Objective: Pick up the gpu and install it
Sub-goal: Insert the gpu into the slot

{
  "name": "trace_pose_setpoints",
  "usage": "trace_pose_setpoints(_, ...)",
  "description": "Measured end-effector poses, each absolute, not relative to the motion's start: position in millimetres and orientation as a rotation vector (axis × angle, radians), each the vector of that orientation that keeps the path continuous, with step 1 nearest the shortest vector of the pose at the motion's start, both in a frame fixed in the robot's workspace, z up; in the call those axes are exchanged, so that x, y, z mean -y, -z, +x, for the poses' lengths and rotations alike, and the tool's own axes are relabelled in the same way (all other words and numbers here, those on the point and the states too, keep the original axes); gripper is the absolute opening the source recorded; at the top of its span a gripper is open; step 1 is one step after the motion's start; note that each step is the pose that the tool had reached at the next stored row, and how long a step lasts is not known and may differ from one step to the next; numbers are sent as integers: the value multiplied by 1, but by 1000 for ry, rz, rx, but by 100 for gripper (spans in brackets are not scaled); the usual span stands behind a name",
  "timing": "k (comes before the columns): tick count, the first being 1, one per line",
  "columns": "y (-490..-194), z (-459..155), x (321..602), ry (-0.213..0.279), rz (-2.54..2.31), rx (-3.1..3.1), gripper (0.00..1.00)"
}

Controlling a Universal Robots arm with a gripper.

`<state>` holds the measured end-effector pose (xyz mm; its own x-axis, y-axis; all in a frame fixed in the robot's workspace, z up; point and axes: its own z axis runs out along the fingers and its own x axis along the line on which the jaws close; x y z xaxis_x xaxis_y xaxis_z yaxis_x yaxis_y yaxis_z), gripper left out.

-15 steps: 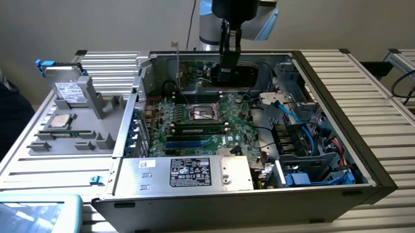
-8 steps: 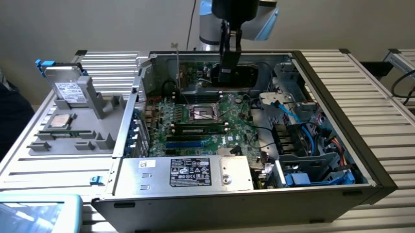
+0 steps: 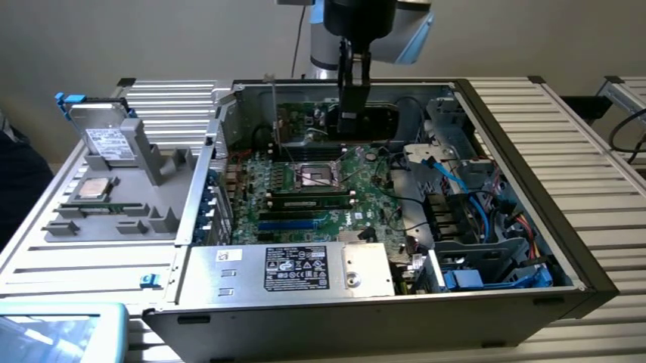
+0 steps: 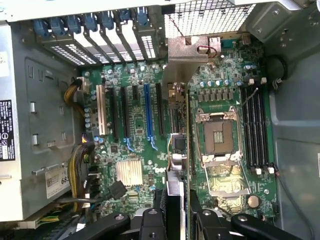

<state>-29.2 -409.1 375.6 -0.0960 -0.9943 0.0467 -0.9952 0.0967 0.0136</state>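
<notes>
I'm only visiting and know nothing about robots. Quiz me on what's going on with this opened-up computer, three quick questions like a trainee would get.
1. True or false: the fingers are shut on the thin green circuit-board card with a silvery metal bracket, holding it over the green motherboard.
2. Where is the silver hard drive with a white label? A) lying on the motherboard B) standing in the grey plastic tray C) between the fingers
3. Fill in: the row of plastic slot clips at the rear wall of the open black computer case is coloured ___.
Key: 1 true; 2 B; 3 blue.
</notes>
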Motion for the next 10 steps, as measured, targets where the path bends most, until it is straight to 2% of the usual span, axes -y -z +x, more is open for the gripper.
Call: trace_pose_setpoints(10,-367,-35,411,-31,2150,2235,28)
